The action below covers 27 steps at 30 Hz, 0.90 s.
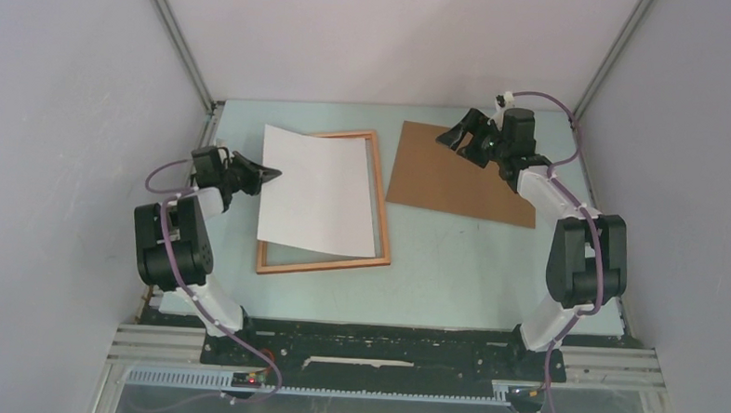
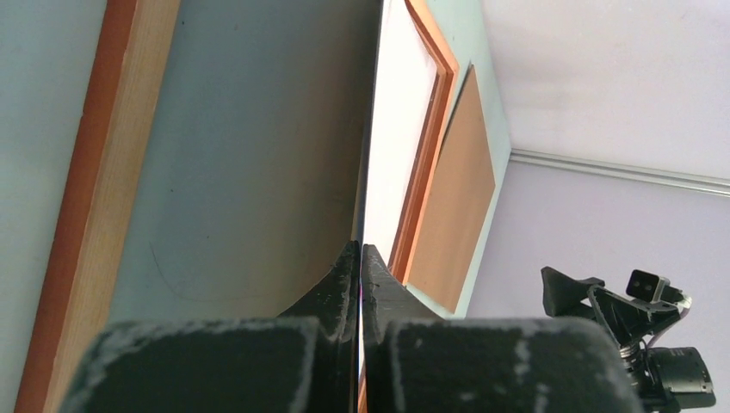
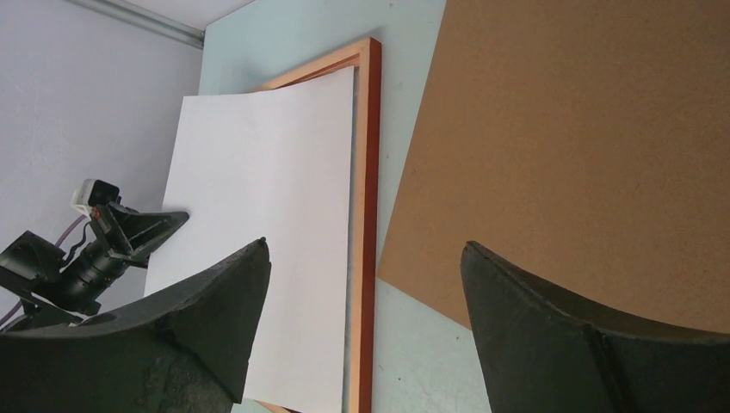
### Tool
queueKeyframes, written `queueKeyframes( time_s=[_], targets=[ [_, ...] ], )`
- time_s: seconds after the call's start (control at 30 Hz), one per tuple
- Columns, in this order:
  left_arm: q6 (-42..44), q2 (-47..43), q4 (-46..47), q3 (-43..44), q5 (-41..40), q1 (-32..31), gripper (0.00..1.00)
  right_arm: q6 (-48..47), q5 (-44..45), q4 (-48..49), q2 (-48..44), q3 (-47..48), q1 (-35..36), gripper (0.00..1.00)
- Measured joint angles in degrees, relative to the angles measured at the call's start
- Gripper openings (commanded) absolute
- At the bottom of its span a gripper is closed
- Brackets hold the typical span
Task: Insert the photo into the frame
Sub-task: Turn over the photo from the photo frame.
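My left fingers [image 1: 263,174] pinch the photo [image 1: 318,190] at its edge. It is light, floppy paper, probably slippery, bowing over the frame [image 1: 381,207]; my right fingers [image 3: 224,301] stand wide, empty.

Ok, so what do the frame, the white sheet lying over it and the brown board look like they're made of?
Frame: wood, it seems, reddish-brown with a smooth satin face and paler grain on its side. Photo, white back up: thin matte paper; it bows slightly where the left gripper pinches its edge. Backing board: probably fibreboard or stiff card, flat, dull brown, finely speckled.
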Motion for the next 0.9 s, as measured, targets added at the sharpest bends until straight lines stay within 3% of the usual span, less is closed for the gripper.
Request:
queueKeyframes(
  time_s=[0.7, 0.77, 0.9],
  targets=[
    [2.6, 5.1, -1.0, 1.9, -0.1, -3.8, 0.0, 0.0, -0.5, 0.1, 0.3, 0.0, 0.0, 0.87],
    [3.1, 5.2, -1.9, 2.6, -0.2, -3.7, 0.07, 0.0, -0.6, 0.2, 0.5, 0.0, 0.0, 0.87],
    [4.6, 5.2, -4.2, 3.8, -1.2, -3.4, 0.33, 0.2, -0.8, 0.4, 0.8, 0.0, 0.0, 0.87]
  ],
)
